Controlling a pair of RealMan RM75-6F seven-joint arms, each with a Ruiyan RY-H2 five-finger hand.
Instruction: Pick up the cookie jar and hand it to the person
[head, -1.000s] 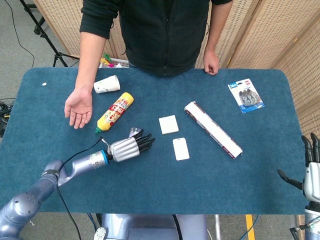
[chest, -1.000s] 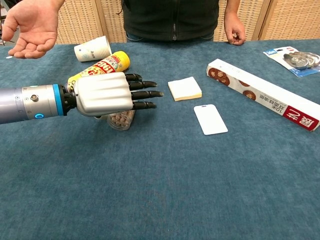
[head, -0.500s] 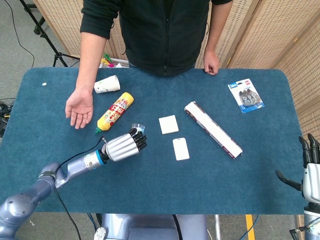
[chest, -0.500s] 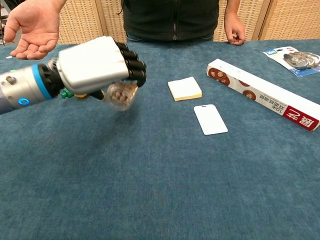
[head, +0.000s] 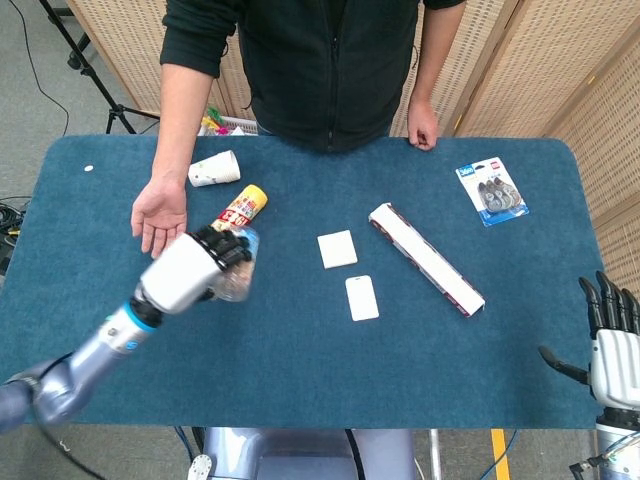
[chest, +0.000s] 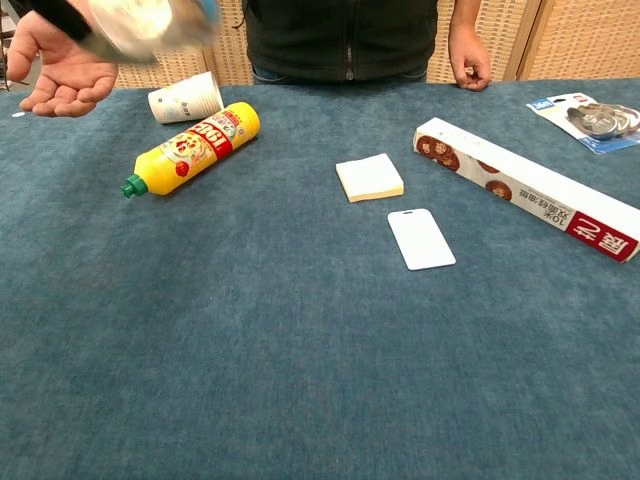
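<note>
My left hand (head: 193, 266) grips the clear cookie jar (head: 238, 273) and holds it lifted above the table, just right of the person's open palm (head: 158, 220). In the chest view the jar (chest: 150, 22) is a blur at the top left, above and to the right of that palm (chest: 65, 78), and little of the hand itself shows. My right hand (head: 611, 340) hangs at the table's near right corner with its fingers apart and nothing in it.
A yellow squeeze bottle (head: 240, 206) and a tipped paper cup (head: 213, 168) lie near the person's palm. A white pad (head: 337, 249), a white card (head: 361, 297), a long cookie box (head: 425, 258) and a blister pack (head: 491, 191) lie to the right.
My left hand closed on the jar, lifted it off the table and carried it up and left toward the person's palm. The right hand drifted slightly.
</note>
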